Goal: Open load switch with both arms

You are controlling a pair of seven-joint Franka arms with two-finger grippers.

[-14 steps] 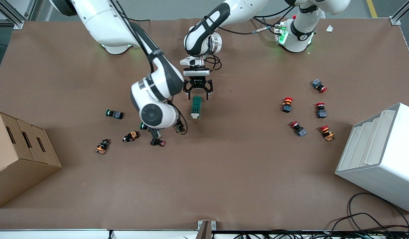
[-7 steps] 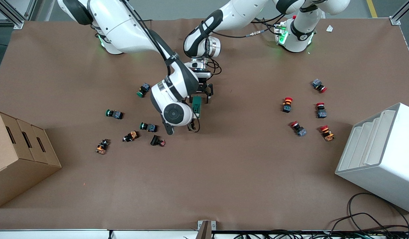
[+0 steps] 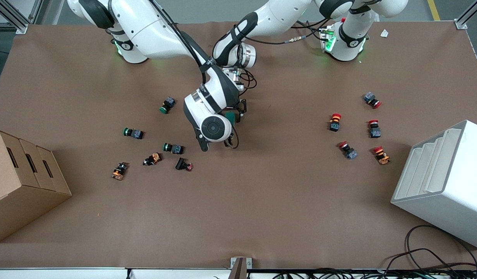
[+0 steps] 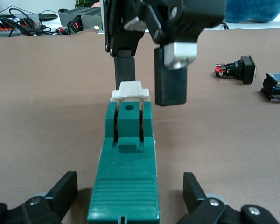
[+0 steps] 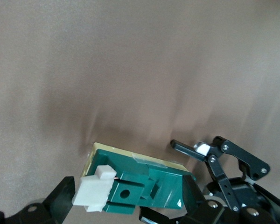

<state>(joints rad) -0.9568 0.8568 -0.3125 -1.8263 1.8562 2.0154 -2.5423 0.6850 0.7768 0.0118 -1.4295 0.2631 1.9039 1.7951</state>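
Observation:
The load switch [image 3: 232,116] lies flat mid-table, a dark-green block [image 4: 126,177] with a white toggle [image 4: 129,90] at one end. My left gripper [image 4: 129,198] is open low over the plain end, one finger on each side and neither touching. My right gripper [image 4: 147,100] hangs open just above the toggle end, one finger [image 4: 170,79] beside the toggle. In the right wrist view the switch [image 5: 144,184] and toggle [image 5: 95,189] lie under the open right gripper [image 5: 130,205]. In the front view the right wrist [image 3: 212,128] covers most of the switch.
Green-capped push buttons [image 3: 167,105] [image 3: 133,133] [image 3: 172,147] and other buttons [image 3: 183,165] lie toward the right arm's end. Red-capped buttons [image 3: 335,122] [image 3: 347,150] lie toward the left arm's end. A cardboard box [image 3: 21,182] and a white bin [image 3: 443,182] stand at the table's ends.
My right arm has swung from over the push buttons to above the switch's toggle end. My left gripper has dropped lower around the other end. The switch has not moved.

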